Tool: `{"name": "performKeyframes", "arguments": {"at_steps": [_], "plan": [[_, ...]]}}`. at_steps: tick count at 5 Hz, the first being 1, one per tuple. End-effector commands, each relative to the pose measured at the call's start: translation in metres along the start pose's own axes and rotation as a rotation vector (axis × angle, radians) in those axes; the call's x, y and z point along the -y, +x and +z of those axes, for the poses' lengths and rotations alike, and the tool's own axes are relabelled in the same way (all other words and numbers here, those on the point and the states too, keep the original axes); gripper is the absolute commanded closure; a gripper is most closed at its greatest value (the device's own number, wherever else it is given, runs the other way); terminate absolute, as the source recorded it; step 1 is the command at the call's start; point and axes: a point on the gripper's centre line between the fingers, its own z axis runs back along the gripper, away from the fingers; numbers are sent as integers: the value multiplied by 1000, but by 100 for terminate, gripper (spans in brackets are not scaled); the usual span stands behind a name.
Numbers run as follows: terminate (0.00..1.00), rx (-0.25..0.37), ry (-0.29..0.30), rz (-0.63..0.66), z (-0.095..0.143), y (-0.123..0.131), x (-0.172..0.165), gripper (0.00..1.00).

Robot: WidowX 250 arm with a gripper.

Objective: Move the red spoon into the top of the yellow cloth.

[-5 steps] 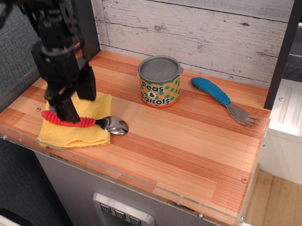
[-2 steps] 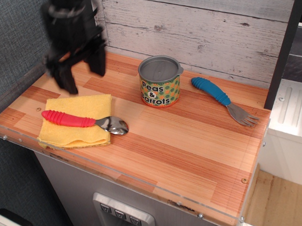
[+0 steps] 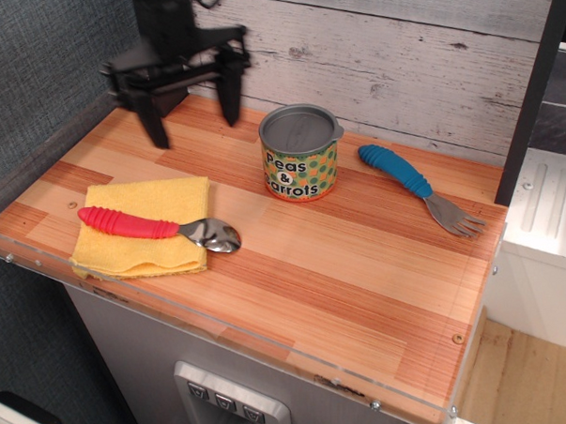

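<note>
Whereas one second ago the pincer (image 3: 192, 111) was down on the red spoon (image 3: 158, 227) over the yellow cloth (image 3: 145, 238), it now stands raised and well clear, up near the back wall, with its two fingers spread wide and nothing between them. Release is therefore complete and the arm has withdrawn upward and toward the rear.

The red spoon lies well below and in front of the pincer, toward the table's (image 3: 342, 266) near edge. Its ribbed red handle rests across the yellow cloth, while the metal bowl projects past the cloth's right edge onto the bare wood. Its position matches the view from 0.4 s ago; it has not shifted with the arm's departure. The cloth remains flat and folded, undisturbed.

Other items are unaffected: the peas and carrots can (image 3: 300, 153) stands upright to the pincer's right and slightly nearer the camera, and the blue-handled fork (image 3: 420, 187) lies further right, well apart.

Assessment: the placement step appears finished. The handle is supported on the cloth, which satisfies the task in substance; the overhanging bowl is the only deviation. No contact remains, and no further handling looks necessary beyond retreat.
</note>
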Motion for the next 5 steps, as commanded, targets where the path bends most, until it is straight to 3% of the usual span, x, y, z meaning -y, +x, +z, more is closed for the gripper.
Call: {"name": "performKeyframes", "arguments": {"at_steps": [1,2,3,4,5], "plan": [[0,135,-42,-497,23,-33,6,0],[0,57,-94,-696,27,-39,-6,0],[0,28,-66,-717,27,-54,-15,0],[0,31,-9,-655,35,-70,-24,0],[100,48,55,-581,36,-68,-28,0]]}}
